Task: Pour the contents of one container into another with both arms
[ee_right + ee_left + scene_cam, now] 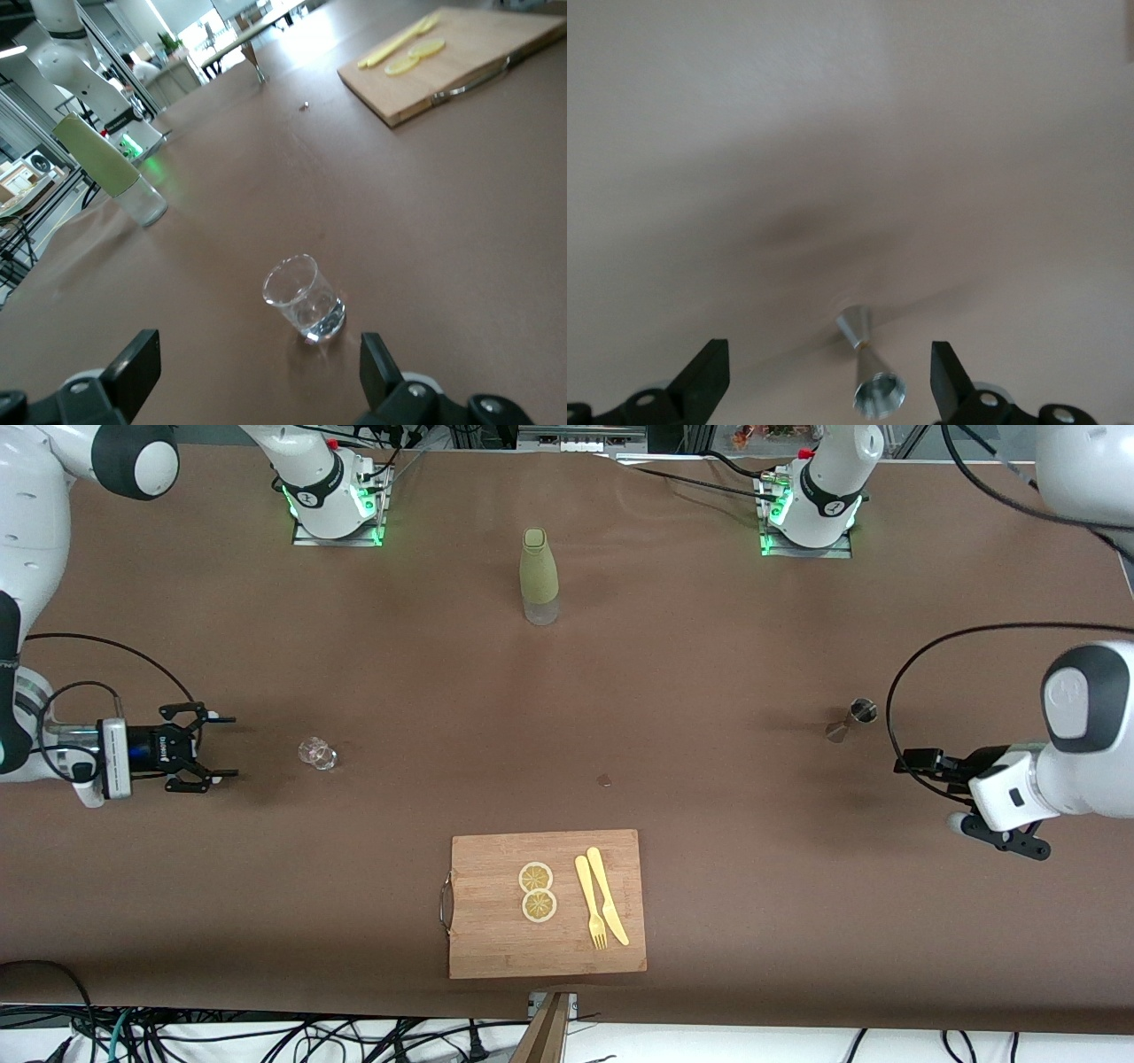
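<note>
Brown table [709,691] lies open between glass [317,753] and jigger [850,720]

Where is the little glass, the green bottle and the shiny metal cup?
little glass [303,305], right wrist view, on its clear side.
green bottle [538,567], front view, on its green sleeve.
shiny metal cup [868,367], left wrist view, on its narrow waist.

Lying at six o'clock on the brown table [797,921]: a wooden cutting board [496,948] bearing two lemon slices [536,878], touching, with a yellow fork [591,903] and knife [608,895] at their three o'clock. Standing upright at twelve o'clock: a green-sleeved bottle [539,576]. Near centre, a small speck [604,780].
</note>
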`<state>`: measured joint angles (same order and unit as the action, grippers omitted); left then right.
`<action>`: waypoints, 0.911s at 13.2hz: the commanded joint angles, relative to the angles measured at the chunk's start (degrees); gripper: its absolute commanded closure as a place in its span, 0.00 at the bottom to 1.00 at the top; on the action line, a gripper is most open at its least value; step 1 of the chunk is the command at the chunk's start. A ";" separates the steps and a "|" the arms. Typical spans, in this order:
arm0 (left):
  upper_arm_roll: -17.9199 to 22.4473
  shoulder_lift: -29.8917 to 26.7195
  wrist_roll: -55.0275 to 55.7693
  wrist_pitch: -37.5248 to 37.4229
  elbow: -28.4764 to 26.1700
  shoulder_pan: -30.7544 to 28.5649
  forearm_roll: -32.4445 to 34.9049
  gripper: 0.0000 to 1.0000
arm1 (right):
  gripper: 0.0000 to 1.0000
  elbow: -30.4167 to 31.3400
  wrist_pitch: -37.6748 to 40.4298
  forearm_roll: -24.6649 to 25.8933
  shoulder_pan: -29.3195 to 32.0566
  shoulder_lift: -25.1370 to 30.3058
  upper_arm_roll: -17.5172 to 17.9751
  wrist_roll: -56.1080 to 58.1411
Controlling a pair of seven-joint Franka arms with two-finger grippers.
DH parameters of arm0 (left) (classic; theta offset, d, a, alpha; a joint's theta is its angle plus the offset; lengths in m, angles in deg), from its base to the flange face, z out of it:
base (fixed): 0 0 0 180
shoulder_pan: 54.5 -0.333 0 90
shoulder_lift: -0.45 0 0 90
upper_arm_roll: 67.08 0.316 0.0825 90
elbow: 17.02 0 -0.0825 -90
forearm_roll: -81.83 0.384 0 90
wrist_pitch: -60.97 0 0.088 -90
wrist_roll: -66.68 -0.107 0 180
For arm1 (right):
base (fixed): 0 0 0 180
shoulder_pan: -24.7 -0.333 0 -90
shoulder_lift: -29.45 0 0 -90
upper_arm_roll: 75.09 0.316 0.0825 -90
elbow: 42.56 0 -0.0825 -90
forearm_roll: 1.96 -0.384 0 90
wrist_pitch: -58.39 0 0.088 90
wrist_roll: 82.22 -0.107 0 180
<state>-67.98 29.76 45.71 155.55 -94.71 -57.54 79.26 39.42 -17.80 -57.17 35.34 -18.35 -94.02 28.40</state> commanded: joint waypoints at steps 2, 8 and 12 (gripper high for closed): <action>-1.91 -8.99 1.20 -0.09 -1.85 -0.74 4.94 0.00 | 0.00 -3.67 0.51 8.95 -0.53 6.12 0.03 -18.54; -2.00 -17.53 16.17 -6.14 -1.15 -1.00 4.59 0.00 | 0.00 -3.67 0.69 23.10 -6.32 18.61 0.21 -44.85; -3.93 -16.57 24.31 -10.99 3.15 -0.39 3.10 0.00 | 0.00 -1.49 0.43 35.76 -9.41 27.83 2.39 -63.72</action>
<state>-71.02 12.14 67.55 146.31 -94.13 -58.22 82.84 34.67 -17.28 -26.13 26.23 3.83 -93.53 -27.14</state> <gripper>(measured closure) 0.000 0.000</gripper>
